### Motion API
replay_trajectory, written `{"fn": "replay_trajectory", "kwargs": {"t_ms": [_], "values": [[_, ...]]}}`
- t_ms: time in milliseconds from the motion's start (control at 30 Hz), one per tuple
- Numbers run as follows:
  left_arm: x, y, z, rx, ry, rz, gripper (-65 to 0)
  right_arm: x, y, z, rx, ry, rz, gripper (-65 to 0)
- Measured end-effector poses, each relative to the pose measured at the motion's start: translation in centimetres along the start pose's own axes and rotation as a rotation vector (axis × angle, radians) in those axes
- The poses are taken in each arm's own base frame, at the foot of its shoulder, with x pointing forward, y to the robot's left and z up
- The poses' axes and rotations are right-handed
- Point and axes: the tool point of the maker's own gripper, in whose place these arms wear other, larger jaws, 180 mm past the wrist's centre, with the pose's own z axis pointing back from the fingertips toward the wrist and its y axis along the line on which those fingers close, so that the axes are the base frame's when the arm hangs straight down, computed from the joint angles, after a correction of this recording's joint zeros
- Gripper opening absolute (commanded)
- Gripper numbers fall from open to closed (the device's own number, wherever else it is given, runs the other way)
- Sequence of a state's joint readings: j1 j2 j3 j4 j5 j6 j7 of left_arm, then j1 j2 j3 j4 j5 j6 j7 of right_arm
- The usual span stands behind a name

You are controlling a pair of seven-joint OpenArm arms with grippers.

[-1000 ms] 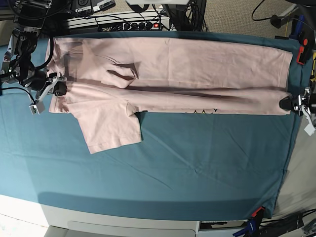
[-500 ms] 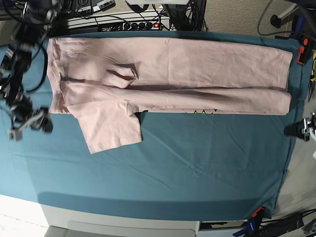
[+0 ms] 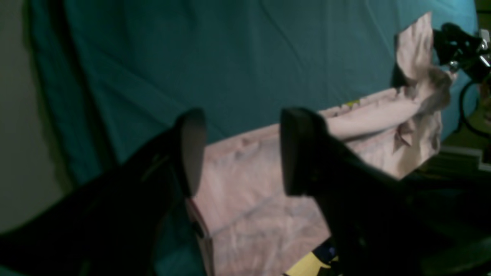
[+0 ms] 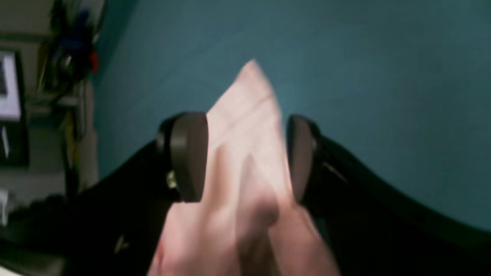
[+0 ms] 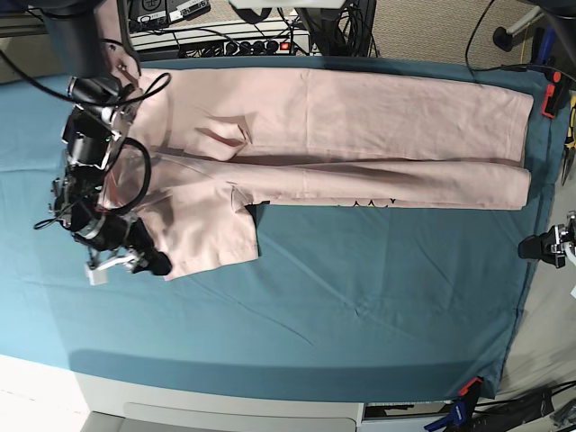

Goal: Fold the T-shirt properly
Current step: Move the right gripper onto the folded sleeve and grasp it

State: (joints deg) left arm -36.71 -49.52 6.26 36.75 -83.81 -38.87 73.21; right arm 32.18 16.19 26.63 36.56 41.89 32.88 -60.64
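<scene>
we see the t-shirt (image 5: 333,135) lying folded lengthwise along the far edge of the desk (image 5: 360,306), on the teal cloth (image 5: 342,297), one sleeve (image 5: 202,225) sticking out toward the near edge. our right gripper (image 5: 135,263) hovers at the sleeve's outer corner near the desk's left edge; in the right wrist view its fingers (image 4: 188,153) stand apart with pink fabric between them, not pinched. our left gripper (image 5: 544,247) sits off the right edge, clear of the hem, fingers (image 3: 190,149) apart and holding nothing.
</scene>
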Motion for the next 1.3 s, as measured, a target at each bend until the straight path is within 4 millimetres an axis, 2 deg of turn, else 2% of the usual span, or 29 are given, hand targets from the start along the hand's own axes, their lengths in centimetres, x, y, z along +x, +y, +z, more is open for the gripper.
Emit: {"fn": "replay_trajectory", "kwargs": {"t_ms": [67,100,133,200,233,333,467,567,633,700,800,867,1067,1200,1300], "values": [[-0.1,0.1,0.0,0.002,0.003,0.000,-32.9,-0.9,0.5,-0.4,0.011,0.039,-0.002,-33.3],[-0.1,0.0,0.0,0.002,0.002,0.000,-33.0,-1.3,0.6,-0.6,0.015,0.057,-0.002,-36.9],[0.0,0.0,0.0,0.001,0.001,0.000,-33.0,-1.7,0.8,-0.6,0.023,0.070,0.015,-43.5],[0.0,0.0,0.0,0.002,0.002,0.000,-33.1,-2.4,0.7,-0.5,0.022,0.111,0.064,-62.2],[-0.1,0.1,0.0,0.002,0.003,0.000,-33.2,-2.3,0.7,-0.5,0.026,0.106,0.061,-65.0],[0.0,0.0,0.0,0.002,0.001,0.000,-35.4,-2.3,2.2,0.1,0.104,0.112,0.093,-65.0],[0.0,0.0,-0.1,-0.001,-0.001,-0.001,-35.6,-2.5,5.0,2.4,0.202,0.130,0.182,-65.0],[0.0,0.0,-0.1,0.000,-0.001,0.000,-35.6,-0.8,7.3,4.3,0.220,0.030,0.301,-65.0],[0.1,-0.1,-0.1,-0.001,-0.006,-0.002,-35.6,-1.1,8.5,5.3,0.218,0.007,0.388,-65.0],[0.1,-0.1,-0.1,-0.002,-0.007,-0.001,-35.6,-3.1,8.7,5.9,0.191,0.049,0.468,-65.0],[0.1,0.0,-0.1,0.001,-0.004,0.000,-35.6,-7.7,9.1,5.9,0.178,0.164,0.565,-65.0],[0.1,-0.1,-0.1,-0.001,-0.006,-0.001,-35.6,-10.7,10.1,5.6,0.206,0.234,0.619,-65.0],[0.1,0.0,-0.1,0.000,-0.005,0.000,-35.6,-19.4,11.5,5.9,0.280,0.433,0.703,-65.0],[0.1,0.0,-0.1,0.000,-0.005,0.000,-35.6,-21.2,12.5,6.7,0.310,0.453,0.733,-65.0],[0.1,0.0,-0.1,0.000,-0.005,0.000,-35.6,-22.3,12.3,7.3,0.309,0.467,0.730,-65.0]]}}
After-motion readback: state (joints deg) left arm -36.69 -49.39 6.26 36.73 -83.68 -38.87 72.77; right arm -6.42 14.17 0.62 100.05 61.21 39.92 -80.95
